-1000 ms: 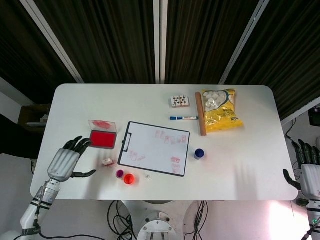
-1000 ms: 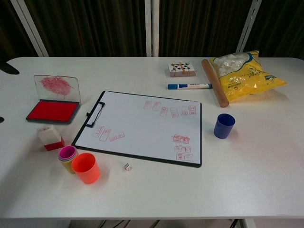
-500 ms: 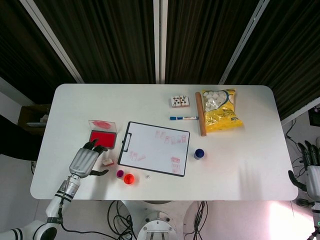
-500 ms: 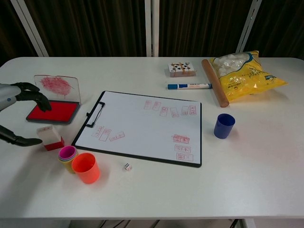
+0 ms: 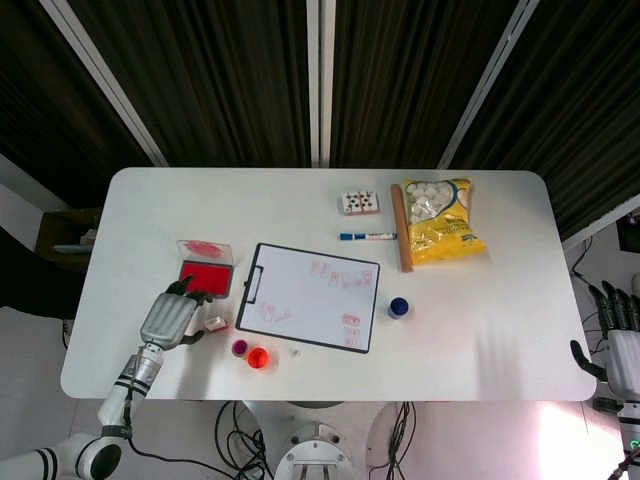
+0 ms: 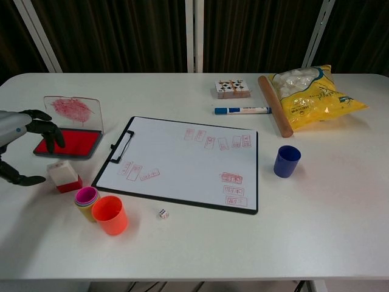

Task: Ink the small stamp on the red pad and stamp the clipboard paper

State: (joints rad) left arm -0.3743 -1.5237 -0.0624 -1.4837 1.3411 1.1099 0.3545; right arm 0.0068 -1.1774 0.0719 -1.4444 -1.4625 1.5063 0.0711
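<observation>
The small stamp, white on top with a red base, stands on the table left of the clipboard, whose paper carries several red prints. The red ink pad lies open behind it, lid up. My left hand hovers just left of the stamp, fingers spread and curved over the pad's near edge, thumb low beside the stamp, holding nothing. My right hand hangs off the table's right edge, fingers apart and empty.
A purple cup and an orange cup stand just in front of the stamp, a small die beside them. A blue cup is right of the clipboard. Marker, card box, wooden stick and yellow snack bag lie at the back right.
My left hand has moved right and inward from the table's left edge to beside the stamp, lowering over the last half second. My right hand has dropped a little lower.
</observation>
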